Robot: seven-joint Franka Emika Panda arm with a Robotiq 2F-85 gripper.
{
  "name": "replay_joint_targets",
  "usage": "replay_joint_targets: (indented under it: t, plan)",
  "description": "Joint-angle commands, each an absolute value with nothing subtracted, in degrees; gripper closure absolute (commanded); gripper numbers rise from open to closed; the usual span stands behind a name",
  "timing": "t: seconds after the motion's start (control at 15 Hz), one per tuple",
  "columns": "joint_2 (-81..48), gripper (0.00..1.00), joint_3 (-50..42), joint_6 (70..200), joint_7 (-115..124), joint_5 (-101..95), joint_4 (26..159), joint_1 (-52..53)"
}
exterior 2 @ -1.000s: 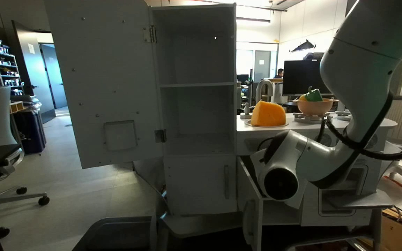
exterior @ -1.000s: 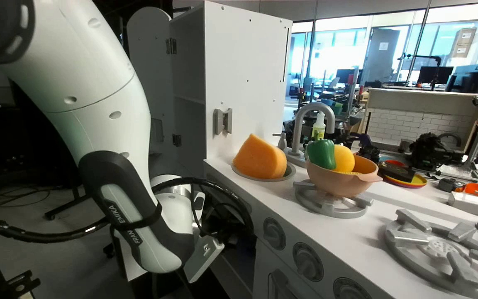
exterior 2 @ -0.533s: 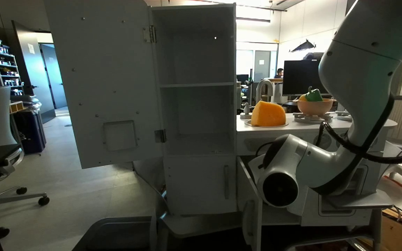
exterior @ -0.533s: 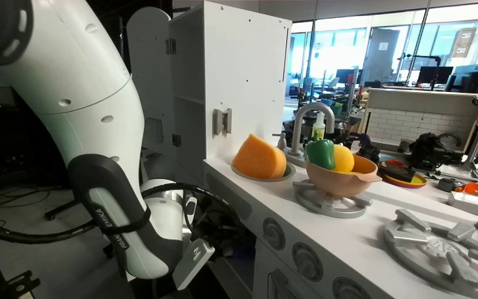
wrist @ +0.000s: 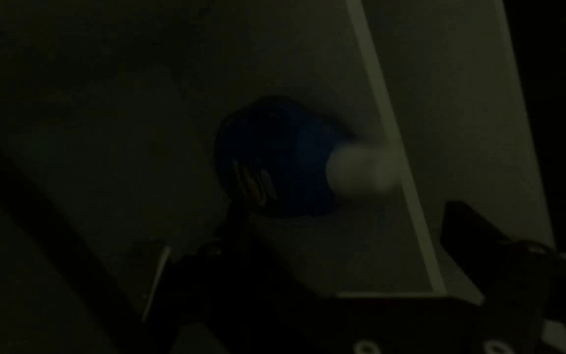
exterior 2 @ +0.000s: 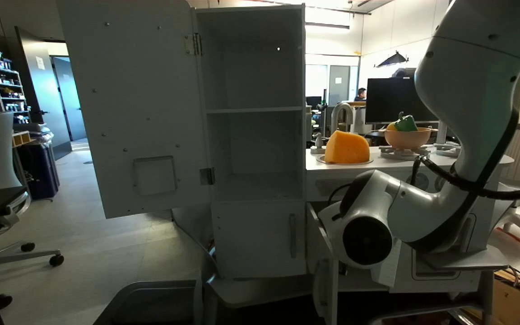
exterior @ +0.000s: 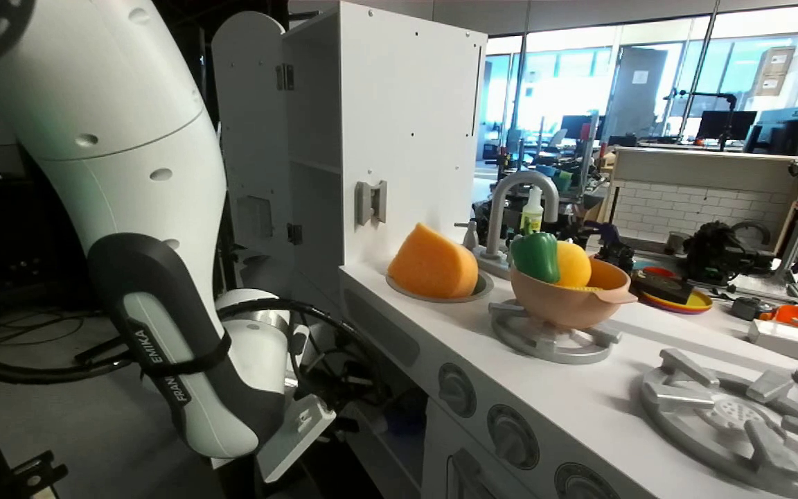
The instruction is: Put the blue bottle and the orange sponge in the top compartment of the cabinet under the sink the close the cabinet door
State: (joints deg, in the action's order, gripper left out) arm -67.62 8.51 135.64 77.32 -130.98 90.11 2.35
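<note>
The orange sponge (exterior: 433, 263) rests in the sink (exterior: 485, 285) on the white counter, in both exterior views. Under it, the cabinet door (exterior 2: 322, 246) hangs open, and the cabinet interior (exterior: 406, 409) is dark. In the very dark wrist view, the blue bottle (wrist: 283, 162) with its white cap shows beyond my gripper (wrist: 349, 216). The jaws stand wide apart with nothing clasped; the left fingertip overlaps the bottle's lower edge in the picture, and contact cannot be told. Whether the bottle stands or lies, and in which compartment, is too dark to judge.
A bowl (exterior: 565, 305) of toy fruit stands on a burner beside the sink. The tall white unit (exterior: 406, 118) rises next to the counter, its large door (exterior 2: 138, 113) swung open. A pale edge (wrist: 386, 113) runs past the bottle cap.
The arm has drawn back, shifting left in an exterior view and slightly right in another. A bluish patch now shows inside the cabinet. Sponge and doors look unmoved.
</note>
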Motion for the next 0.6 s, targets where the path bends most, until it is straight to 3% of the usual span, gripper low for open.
replay_joint_targets:
  t: [0.0, 0.2, 0.53]
  plan:
    - [-63.33, 0.00, 11.59, 138.33, 75.18, -128.39, 94.78, 1.98]
    - [-56.25, 0.00, 11.92, 140.22, 73.30, -125.89, 101.79, 1.12]
    - [-41.40, 0.00, 10.96, 147.05, 51.59, -106.03, 113.16, -0.52]
